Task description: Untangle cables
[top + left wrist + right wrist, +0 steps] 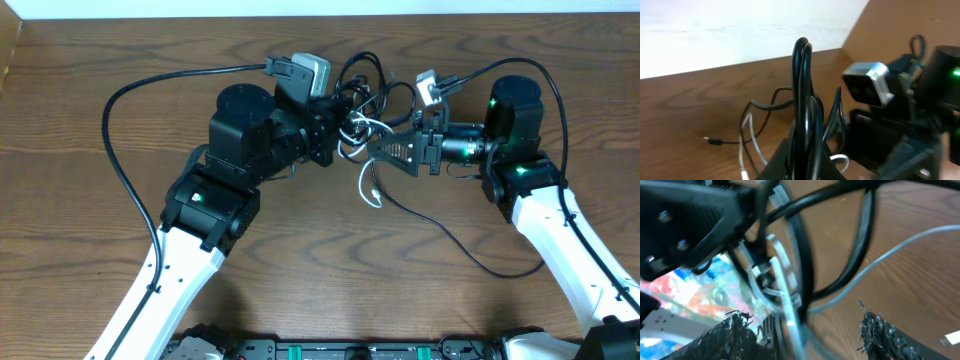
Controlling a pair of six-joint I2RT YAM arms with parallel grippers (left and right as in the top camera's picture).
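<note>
Table (80,300): brown wood. The left arm (200,200) comes in from the lower left of the overhead frame and the right arm (540,200) from the lower right. They meet at upper centre, over the knot.

Left gripper (338,125): pressed together on a bundle of black cable (802,85) loops. The loops stand upright out of the jaws in the left wrist view. The exact pinch point is hidden.

Right gripper (810,335): fingers (735,330) spread, one at the lower left and one at the lower right of its own view, with nothing pinched. That view is blurred.

Black cable: the long one. Most of it is coiled in the knot at upper centre. A free run trails to the lower right of the overhead frame and lies on the table near the right arm.

White cable (371,185): the shorter one, threaded among the black loops. Its tail drops out below the knot toward centre frame. In the right wrist view a pale strand runs through the gap between the spread fingers.

Plug (713,141): a small dark end hanging in the air at the left of the left wrist view, apart from the knot.

Step in hand, as I read it: the left gripper anchors the black coils while the right lines up on the white strand. The cords are not yet separated.

Next move calls for the right gripper to close on the white strand alone, not the black loop just beside it. It should then draw the strand away from the held bundle, slowly, watching for a snag.
</note>
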